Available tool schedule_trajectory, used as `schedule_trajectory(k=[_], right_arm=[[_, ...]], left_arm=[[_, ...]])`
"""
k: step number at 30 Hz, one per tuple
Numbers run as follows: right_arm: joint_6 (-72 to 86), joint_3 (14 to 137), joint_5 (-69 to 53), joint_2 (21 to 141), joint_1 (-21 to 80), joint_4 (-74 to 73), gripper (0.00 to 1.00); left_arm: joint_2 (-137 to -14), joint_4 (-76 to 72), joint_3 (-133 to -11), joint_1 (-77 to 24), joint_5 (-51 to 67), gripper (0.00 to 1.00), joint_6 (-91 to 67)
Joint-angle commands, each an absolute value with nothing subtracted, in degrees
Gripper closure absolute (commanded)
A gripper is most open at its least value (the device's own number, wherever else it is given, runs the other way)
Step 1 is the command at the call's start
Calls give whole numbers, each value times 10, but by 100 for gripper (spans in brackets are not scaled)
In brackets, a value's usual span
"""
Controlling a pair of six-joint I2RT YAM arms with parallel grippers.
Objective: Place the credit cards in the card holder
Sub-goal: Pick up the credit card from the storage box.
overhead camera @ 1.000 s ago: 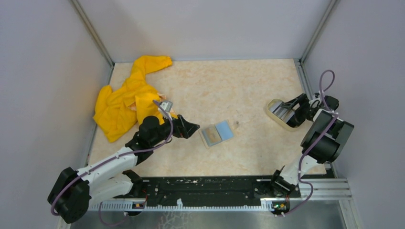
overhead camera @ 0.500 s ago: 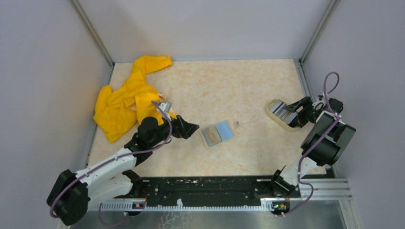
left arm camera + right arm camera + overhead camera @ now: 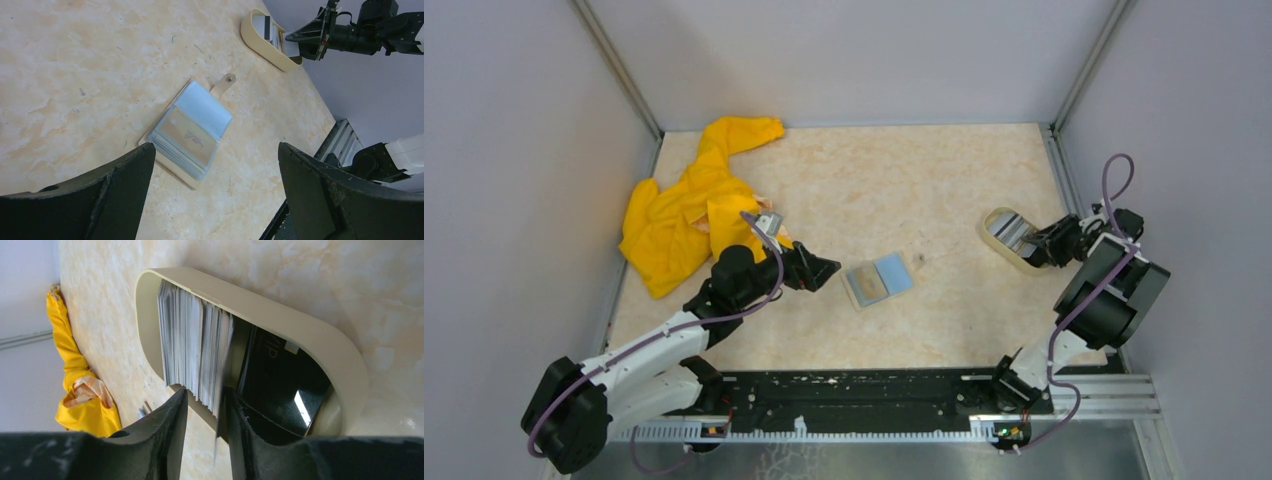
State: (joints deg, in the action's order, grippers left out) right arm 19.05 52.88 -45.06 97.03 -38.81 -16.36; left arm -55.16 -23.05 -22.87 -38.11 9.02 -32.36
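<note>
The card holder (image 3: pixel 879 277) lies open and flat in the middle of the table, tan outside, with grey-blue slots showing (image 3: pixel 192 132). My left gripper (image 3: pixel 829 268) hangs open just left of it, its wide jaws (image 3: pixel 216 147) framing the holder's near edge. The credit cards (image 3: pixel 192 340) stand on edge as a silvery stack in a cream oval dish (image 3: pixel 300 325) at the right (image 3: pixel 1002 245). My right gripper (image 3: pixel 205 395) reaches into the dish's end (image 3: pixel 1036 245). Its jaws stand narrowly apart around the last cards' edges. One card rests against the right finger, and a gap shows at the left finger.
A crumpled yellow cloth (image 3: pixel 679 215) covers the table's far left. Grey walls close in the table on three sides, the right one close behind the dish. A black rail (image 3: pixel 864 400) with the arm bases runs along the near edge.
My right gripper has drawn back a little toward the right wall and its jaws have narrowed around the end of the card stack. The left arm has stayed still.
</note>
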Motion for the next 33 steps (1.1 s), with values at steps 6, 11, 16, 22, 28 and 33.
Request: schedule_trajectory(k=[6,11,16,22,28,33], right_arm=[[171,535,-435,937,-392,-181,88],[157,535,-416,927,-391,-196,90],[142,535,-393,931,-392,-217,91],[126,546,-369,944,-403,-243,91],[88,556,-372,933,-419,-290,93],[75,555,-373,898,-425,-301,94]], left_arm=[[-549,-238,-227,-378,90,2,-321],[-551,-239,-228,-378,92,2,-322],[-553,-239,-230,-378,95,2,-323],[-552,-237,-230,-378,95,2,-323],[-552,-237,-232,-378,95,2,-323],[-560,-235,-240,-378,101,2,-319]])
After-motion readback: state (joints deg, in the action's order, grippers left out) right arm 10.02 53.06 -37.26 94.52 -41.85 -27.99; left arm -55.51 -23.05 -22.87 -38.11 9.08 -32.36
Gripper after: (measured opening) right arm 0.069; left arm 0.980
